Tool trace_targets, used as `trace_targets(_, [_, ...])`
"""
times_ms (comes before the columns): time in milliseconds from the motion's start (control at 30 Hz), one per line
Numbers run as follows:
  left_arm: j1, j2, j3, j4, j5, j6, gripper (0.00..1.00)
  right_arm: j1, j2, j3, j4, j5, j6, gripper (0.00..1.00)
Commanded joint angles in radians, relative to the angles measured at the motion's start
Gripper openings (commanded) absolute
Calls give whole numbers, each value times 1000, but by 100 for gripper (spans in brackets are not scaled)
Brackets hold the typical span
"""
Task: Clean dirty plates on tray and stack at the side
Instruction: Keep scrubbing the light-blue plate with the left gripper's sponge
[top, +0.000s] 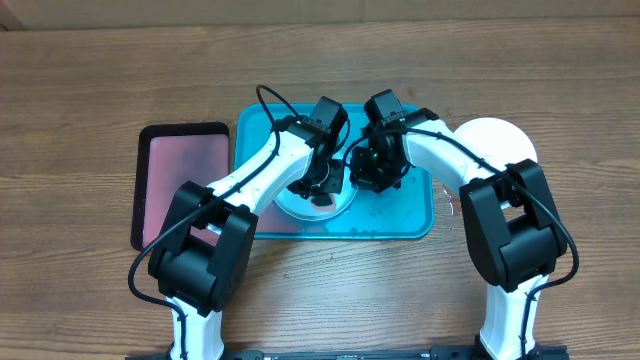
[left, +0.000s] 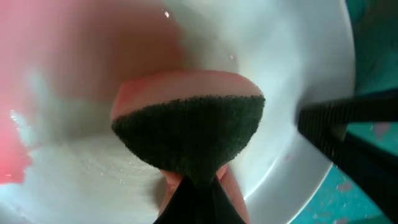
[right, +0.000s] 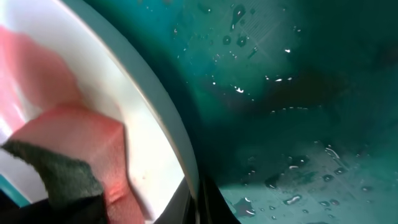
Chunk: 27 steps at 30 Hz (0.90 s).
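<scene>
bench: wood-grain bench (top: 80, 80), seen from overhead, with both arms reaching in from the near edge.
tray: teal tray (top: 405, 215) sits mid-bench; its floor is wet, with droplets (right: 292, 168) across it in the right wrist view.
smeared plate: the smeared plate (top: 335, 207) lies on the left half of the tray, partly hidden under the left arm. It reads white up close (left: 298, 56) and paler blue from overhead, so I can't settle the colour.
smear: a red-pink smear (left: 37, 93) covers the left side of the plate's inside; the rest looks wet and pale.
sponge: pink sponge (left: 189, 134) with a dark green scouring face, pressed down inside the smeared plate. It also shows at the left in the right wrist view (right: 81, 143).
left end effector: the left end effector (top: 320, 190) is clamped on the sponge, pinching it at the bottom of the left wrist frame.
right end effector: the right end effector (top: 372, 172) is closed on the smeared plate's rim at its right side. Its dark fingers (left: 348, 115) straddle the rim, and the rim (right: 143, 93) runs down into them.
white plate: a white plate (top: 497, 140) rests on the bench just off the tray's right end, partly behind the right arm. No smears are visible on the part that shows.
pink tray: a black-rimmed pink tray (top: 180, 185) sits just left of the teal one.
</scene>
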Motion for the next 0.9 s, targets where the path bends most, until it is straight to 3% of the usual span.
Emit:
trace_targets(0, [-6, 10, 14, 34, -109, -87, 4, -2, 15, -66, 50, -76, 34, 4])
trace_targets(200, [-2, 10, 14, 71, -152, -65, 4, -3, 14, -77, 59, -95, 34, 4])
trace_targets(333, [-23, 10, 14, 124, 34, 182, 4, -3, 14, -77, 55, -98, 34, 4])
trace_targets(400, [-38, 10, 14, 137, 31, 223, 4, -3, 15, -77, 55, -98, 34, 4])
trace_targets(633, [-13, 10, 14, 223, -82, 217, 4, -3, 14, -77, 55, -98, 33, 4])
trace_targets(867, [33, 10, 14, 307, -358, 207, 4, -3, 14, -77, 53, -98, 33, 4])
